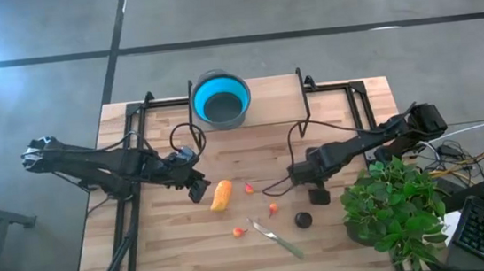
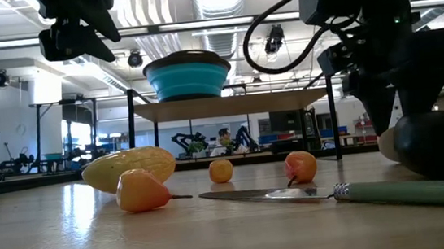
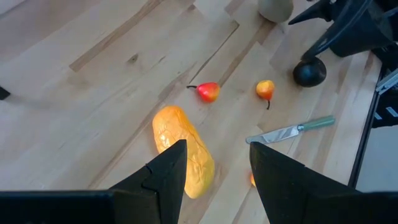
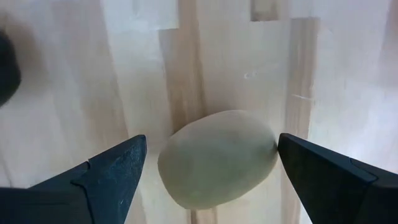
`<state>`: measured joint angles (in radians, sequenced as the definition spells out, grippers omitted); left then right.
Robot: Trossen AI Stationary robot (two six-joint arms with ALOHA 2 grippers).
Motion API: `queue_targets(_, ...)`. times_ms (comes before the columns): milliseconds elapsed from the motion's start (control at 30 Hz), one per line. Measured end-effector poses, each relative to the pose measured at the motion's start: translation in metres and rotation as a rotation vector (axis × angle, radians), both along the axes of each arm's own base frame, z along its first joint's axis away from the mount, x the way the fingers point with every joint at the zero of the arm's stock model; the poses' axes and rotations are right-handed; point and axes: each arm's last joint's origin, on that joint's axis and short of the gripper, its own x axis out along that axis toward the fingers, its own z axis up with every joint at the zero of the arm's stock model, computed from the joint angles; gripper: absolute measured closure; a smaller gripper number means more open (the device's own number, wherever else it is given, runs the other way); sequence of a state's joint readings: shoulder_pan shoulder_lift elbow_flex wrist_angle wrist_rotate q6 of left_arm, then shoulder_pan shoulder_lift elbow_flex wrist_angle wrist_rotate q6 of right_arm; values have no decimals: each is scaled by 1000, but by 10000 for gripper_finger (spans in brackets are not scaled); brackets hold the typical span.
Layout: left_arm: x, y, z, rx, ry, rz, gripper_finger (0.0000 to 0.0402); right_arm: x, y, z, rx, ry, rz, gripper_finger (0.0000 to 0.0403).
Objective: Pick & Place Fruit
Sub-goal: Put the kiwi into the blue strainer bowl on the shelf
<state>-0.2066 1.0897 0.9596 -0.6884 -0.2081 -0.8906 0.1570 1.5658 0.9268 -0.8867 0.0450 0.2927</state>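
Observation:
My left gripper [image 1: 199, 189] [image 3: 217, 149] is open and hovers well above the table, just left of the elongated orange-yellow fruit [image 1: 220, 194] [image 3: 183, 152]. My right gripper [image 1: 318, 195] [image 4: 210, 140] is open, pointing down, one finger on each side of the olive-green oval [image 4: 217, 158]. That oval lies on the table and is hidden under the gripper in the high view. The dark round fruit [image 1: 303, 219] [image 2: 440, 144] rests just nearer. Three tiny red-orange fruits [image 1: 250, 188] [image 1: 273, 209] [image 1: 239, 232] lie between the arms. My right gripper straddles the olive-green oval from above. One finger [image 4: 323, 174] has its inner edge right at the oval's end [image 4: 273, 146]; whether it touches, I cannot tell. The other finger stands a little off. The oval lies flat on the table.
A green-handled knife [image 1: 276, 237] [image 2: 408, 192] lies near the table's near edge. The blue bowl [image 1: 221, 99] sits on a raised shelf at the far edge. A potted plant [image 1: 392, 210] stands at the near right corner, close to the right arm.

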Motion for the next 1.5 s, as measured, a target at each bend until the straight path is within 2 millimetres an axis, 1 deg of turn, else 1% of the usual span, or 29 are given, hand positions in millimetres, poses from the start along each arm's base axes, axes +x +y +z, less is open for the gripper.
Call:
queue_targets(300,0,0,0,1,0,-1,221,0,-3,0,-72,-27,-233,39)
queue_targets(500,0,0,0,0,0,-1,221,-2,-3,0,-72,-23,-393,39)
queue_targets(867,0,0,0,0,0,-1,221,-4,-3,-1,-66,-26,-622,39)
queue_targets(1167,0,0,0,12,1,-14,221,-15,-3,-16,-34,27,-682,39)
queue_targets(1333,0,0,0,14,1,-15,221,-17,-3,-19,-34,36,-698,40)
queue_targets(1400,0,0,0,14,1,-15,221,-17,-3,-19,-32,32,-699,45)
queue_targets(1500,0,0,0,14,1,-15,221,-17,-3,-19,-32,32,-698,63)
